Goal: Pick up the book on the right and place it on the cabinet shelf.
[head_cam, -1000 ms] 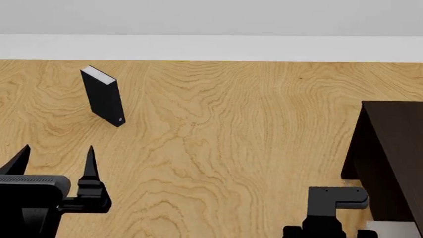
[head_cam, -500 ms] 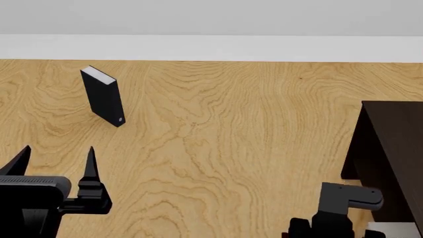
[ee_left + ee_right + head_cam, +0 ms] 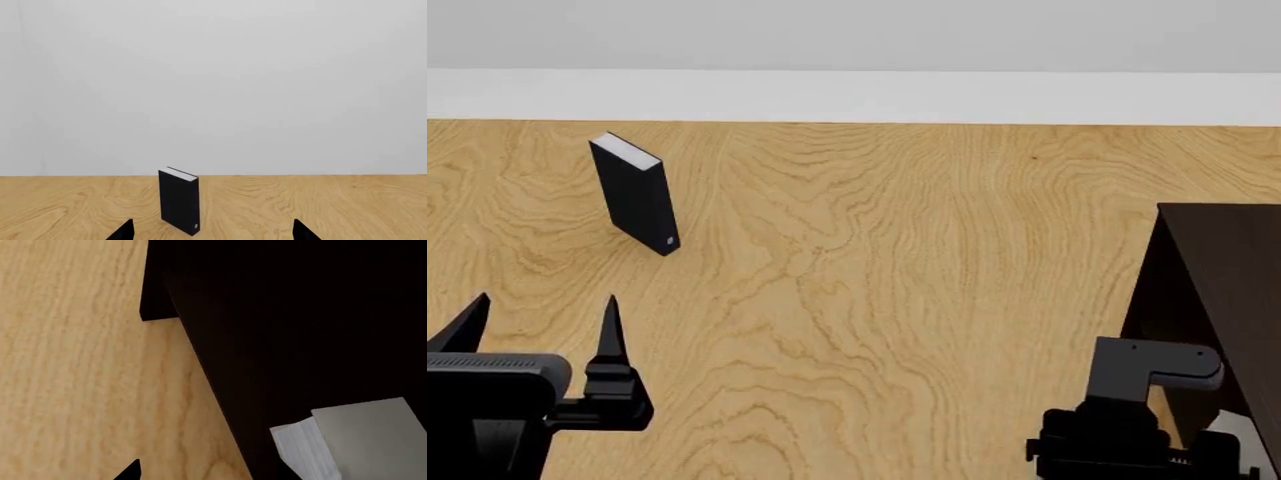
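On the wooden table (image 3: 868,260), the book (image 3: 353,440) rests on the cabinet shelf (image 3: 1214,300) below my right claw (image 3: 1148,440), apparently open and empty, so placing seems done.

the book (image 3: 353,440) cut off at frame corner, the cabinet shelf (image 3: 1221,300) cropped at right edge
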Available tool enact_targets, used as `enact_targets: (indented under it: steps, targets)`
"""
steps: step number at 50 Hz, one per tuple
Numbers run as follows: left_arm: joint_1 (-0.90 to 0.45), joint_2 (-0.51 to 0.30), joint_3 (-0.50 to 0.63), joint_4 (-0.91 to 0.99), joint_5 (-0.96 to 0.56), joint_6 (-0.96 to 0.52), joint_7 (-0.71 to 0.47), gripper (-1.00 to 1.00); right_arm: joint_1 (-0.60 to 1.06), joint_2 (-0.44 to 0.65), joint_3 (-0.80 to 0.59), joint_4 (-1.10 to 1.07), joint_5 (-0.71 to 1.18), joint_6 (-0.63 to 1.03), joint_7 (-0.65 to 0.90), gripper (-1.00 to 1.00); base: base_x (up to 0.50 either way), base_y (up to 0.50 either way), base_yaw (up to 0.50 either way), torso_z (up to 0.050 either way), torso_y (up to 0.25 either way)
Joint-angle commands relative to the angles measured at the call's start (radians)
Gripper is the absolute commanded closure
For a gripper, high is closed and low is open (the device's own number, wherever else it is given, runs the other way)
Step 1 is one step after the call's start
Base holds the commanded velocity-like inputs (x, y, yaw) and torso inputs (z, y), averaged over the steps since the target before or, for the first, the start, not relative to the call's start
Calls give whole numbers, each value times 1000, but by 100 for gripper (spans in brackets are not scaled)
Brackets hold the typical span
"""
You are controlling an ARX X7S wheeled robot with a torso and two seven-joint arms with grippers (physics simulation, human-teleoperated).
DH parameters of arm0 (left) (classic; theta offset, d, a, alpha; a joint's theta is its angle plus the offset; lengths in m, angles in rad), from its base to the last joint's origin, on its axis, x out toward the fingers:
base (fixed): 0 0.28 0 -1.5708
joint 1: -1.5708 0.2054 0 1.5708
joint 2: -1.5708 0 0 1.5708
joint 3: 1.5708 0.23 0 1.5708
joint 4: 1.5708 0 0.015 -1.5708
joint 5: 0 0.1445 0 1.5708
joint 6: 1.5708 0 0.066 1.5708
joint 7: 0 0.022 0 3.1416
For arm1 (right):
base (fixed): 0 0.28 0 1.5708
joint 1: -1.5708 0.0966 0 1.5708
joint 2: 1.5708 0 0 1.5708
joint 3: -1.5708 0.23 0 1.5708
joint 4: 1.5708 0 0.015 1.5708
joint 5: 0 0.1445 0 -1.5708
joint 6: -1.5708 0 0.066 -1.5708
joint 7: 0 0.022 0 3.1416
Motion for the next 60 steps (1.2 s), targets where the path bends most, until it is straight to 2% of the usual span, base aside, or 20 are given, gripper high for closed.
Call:
enact_targets:
  steps: [1, 15, 22, 49, 51, 60]
  targets:
    - [-4, 0, 2, -6, -2, 1, -1, -100, 20, 14, -32, 52, -123, 1, 72, -100, 0, 0, -3, 0, 0]
    - [0, -7, 2, 12, -7, -7, -9, -100, -11, -22, -58, 52, -123, -34, 9, -100, 0, -1, -3, 0, 0]
    - [1, -8, 2, 11, -8, -4, -10, -100, -28, -57, -86, 52, -121, -97, -109, -100, 0, 0, 0, 0, 0]
    - [3, -16, 4, 23, -14, -8, -17, -100, 1, -97, -106, 48, -98, -175, -161, -100, 0, 0, 0, 0, 0]
    - [4, -17, 3, 26, -14, -9, -19, -100, -9, -96, -96, 16, -85, -178, -169, -100, 0, 0, 0, 0, 0]
    - [5, -15, 8, 15, -14, -2, -16, -100, -157, -74, -77, -387, -51, 13, -159, -100, 0, 0, 0, 0, 0]
